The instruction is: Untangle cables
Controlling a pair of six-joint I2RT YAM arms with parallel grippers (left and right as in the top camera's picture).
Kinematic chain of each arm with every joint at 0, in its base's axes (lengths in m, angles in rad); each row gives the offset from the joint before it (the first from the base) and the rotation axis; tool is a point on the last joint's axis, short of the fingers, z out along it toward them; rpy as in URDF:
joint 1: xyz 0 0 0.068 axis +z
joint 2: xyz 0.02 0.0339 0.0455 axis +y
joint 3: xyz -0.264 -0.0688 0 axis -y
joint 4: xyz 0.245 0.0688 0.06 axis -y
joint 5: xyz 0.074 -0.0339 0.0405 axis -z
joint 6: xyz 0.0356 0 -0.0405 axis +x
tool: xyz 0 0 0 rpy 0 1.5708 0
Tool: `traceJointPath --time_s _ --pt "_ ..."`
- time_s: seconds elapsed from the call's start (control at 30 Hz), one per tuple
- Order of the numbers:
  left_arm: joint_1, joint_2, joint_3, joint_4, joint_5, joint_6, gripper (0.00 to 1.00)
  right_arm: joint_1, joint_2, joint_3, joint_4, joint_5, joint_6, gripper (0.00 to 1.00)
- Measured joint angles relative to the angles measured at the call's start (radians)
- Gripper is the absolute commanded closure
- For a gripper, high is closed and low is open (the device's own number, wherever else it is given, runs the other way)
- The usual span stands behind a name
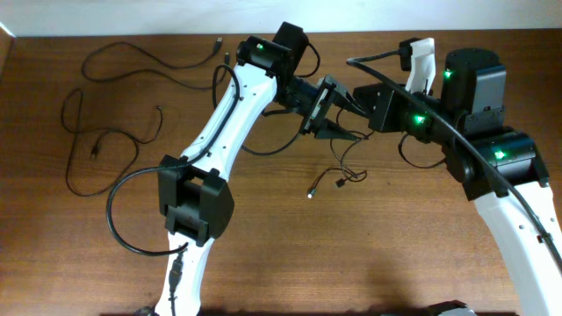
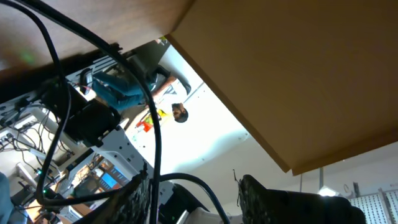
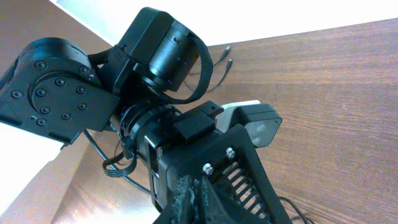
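The cables, thin black flexible cords with small plugs at their ends, lie in three places on the brown wooden desk [image 1: 369,254]. A small tangled bunch [image 1: 341,168] sits near the middle, and its strands rise to the spot where the two arms' jaws meet. Two of its plugs lie just below and to the left of the tangle. A second, loose cord [image 1: 218,42] runs in waves along the far left of the desk. A third wavy cord [image 1: 95,147] loops nearer the left edge, well apart from the bunch.

The left jaws stand partly apart. In the left wrist view the two dark fingers [image 2: 267,199] show a clear gap, with their tips in frame. Whether they have hold of a strand, I cannot tell. The right jaws are closed, their rough black pads [image 3: 186,196] pressed together at the bottom of the right wrist view. Whether a cord is pinched between them, I cannot tell.

The white left arm [image 1: 224,114] reaches up from the near edge and bends right toward the tangle. The white and black right arm [image 1: 518,219] comes in from the near right corner, and its wrist faces the left arm's wrist closely. The right wrist view also shows two plug ends [image 3: 227,55] lying on the desk beyond the left arm's black wrist joint [image 3: 168,50].
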Motion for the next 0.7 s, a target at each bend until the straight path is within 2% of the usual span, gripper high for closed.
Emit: traceJointPath --time_s 0.17,0.33,0.43,0.57,0.7 --pt "-0.002 0.0 0.0 0.0 0.016 -0.003 0.6 0.0 0.0 0.0 0.006 -0.016 0.0 0.96" --pt "-0.019 0.0 0.0 0.0 0.02 -0.008 0.79 0.0 0.0 0.0 0.026 -0.03 0.002 0.96" --pt "-0.019 0.0 0.0 0.0 0.019 -0.01 0.99 0.0 0.0 0.0 0.024 -0.034 0.002 0.96" --pt "-0.017 0.0 0.0 0.031 -0.024 -0.01 1.0 0.0 0.0 0.0 -0.008 -0.038 0.003 0.96" --pt "0.001 0.0 0.0 0.042 -0.193 -0.01 1.0 0.0 0.0 0.0 -0.042 -0.038 0.002 0.96"
